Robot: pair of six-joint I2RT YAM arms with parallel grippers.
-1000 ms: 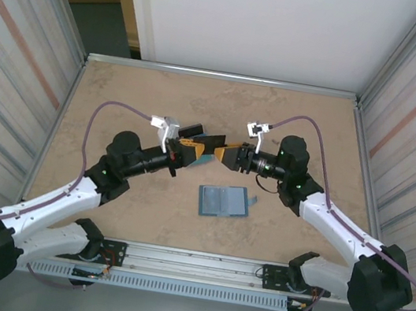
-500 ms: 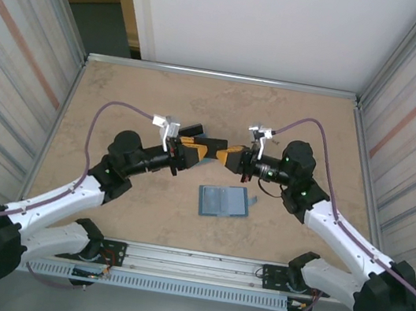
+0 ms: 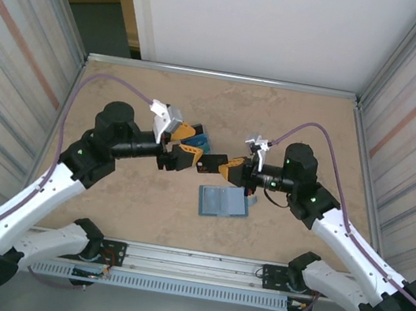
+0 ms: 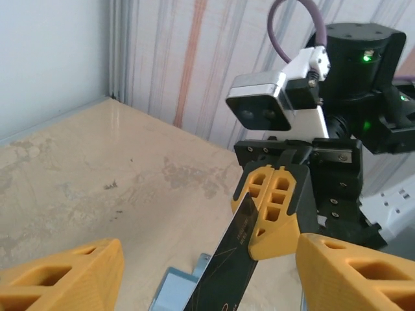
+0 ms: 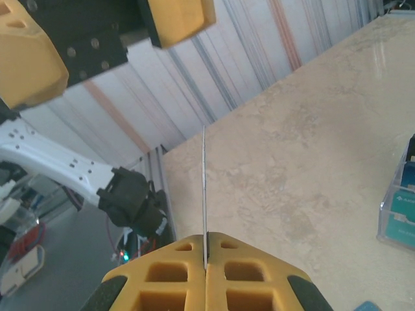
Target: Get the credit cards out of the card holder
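Top external: low in the middle of the frame I see the card holder point(image 3: 222, 203) lying open and flat on the table point(image 3: 122, 93); just above it my right gripper point(image 3: 223, 167) is pinched tight on a black card point(image 3: 208, 163), held up in the air; up and left, my left gripper point(image 3: 193, 143) has its jaws spread wide, holding nothing; a blue card point(image 3: 202, 137) peeks out behind it.
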